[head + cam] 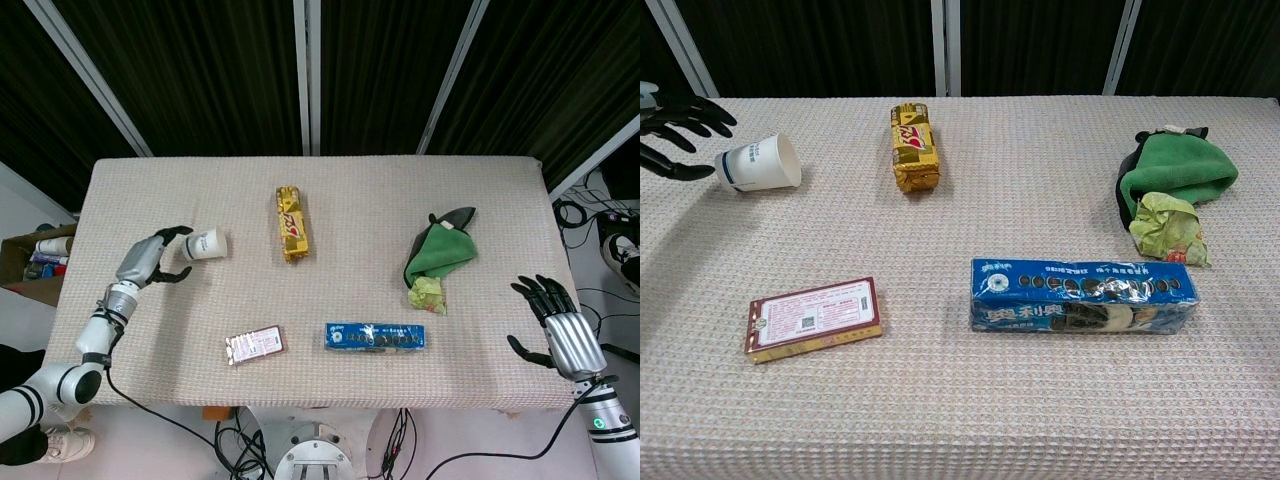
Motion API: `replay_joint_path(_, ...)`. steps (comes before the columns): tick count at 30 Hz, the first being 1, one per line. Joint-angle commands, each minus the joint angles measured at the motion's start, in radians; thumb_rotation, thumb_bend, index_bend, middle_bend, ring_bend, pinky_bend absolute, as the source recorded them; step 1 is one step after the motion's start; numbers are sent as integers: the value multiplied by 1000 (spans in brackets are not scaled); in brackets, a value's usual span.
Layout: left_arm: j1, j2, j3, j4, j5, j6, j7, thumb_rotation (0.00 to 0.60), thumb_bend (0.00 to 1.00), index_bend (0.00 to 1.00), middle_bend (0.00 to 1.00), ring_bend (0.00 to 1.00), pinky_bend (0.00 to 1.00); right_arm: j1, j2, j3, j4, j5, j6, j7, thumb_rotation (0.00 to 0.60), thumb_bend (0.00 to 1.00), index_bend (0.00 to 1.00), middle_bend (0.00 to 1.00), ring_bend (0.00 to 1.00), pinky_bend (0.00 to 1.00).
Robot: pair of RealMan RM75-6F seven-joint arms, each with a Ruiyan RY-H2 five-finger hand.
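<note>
Lying on its side near the left edge of the beige woven-cloth table (pixel 330 180), the small white paper cup with a blue band (pixel 758 163) points its open mouth toward the yellow foil-wrapped snack bar (pixel 913 147). The left hand (pixel 150 260) sits just beside the cup's closed base, fingers spread and holding nothing; whether a fingertip touches the base cannot be told. The right hand (pixel 558 325) hovers over the table's right edge, fingers apart and empty, well apart from the cup.

The cup is judged very light, thin-walled and easily crushed; on its side it is likely to roll under a slight push. A gentle hold around the mid-wall, thumb opposing the fingers, appears safest, since the rolled rim is stiffer than the wall but harder to reach in this pose.

Also on the table: a flat red-and-white printed carton (pixel 813 318), a long blue biscuit box (pixel 1082 295), and a green cloth (pixel 1175 170) with a crumpled yellow-green wrapper (pixel 1168 228) touching it.
</note>
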Motion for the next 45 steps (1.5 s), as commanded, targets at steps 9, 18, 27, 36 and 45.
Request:
replay_joint_path(9, -184, -133, -54, 0, -409, 50, 715, 600, 234, 118, 88, 98, 195, -2, 6, 2, -5, 7, -2, -3, 600, 214, 146, 118, 2, 84)
replay_joint_path(18, -311, -199, -47, 56, -741, 27, 953, 600, 225, 123, 108, 98, 199, -15, 5, 1, 8, 20, 2, 12, 600, 214, 146, 118, 2, 83)
replay_joint_path(27, -368, -236, -48, 53, -883, 88, 1035, 600, 224, 173, 146, 116, 208, -13, -1, 1, 18, 20, -5, 19, 600, 214, 146, 119, 2, 83)
replay_joint_path(36, -413, -285, -24, 91, -928, 169, 1131, 600, 215, 330, 263, 210, 275, -19, -1, 0, 20, 24, -4, 22, 600, 214, 146, 119, 2, 83)
replay_joint_path(45, -333, -273, -79, 48, -748, 215, 881, 600, 242, 466, 440, 340, 334, -25, -2, -1, 24, 22, 2, 28, 600, 214, 146, 119, 2, 83)
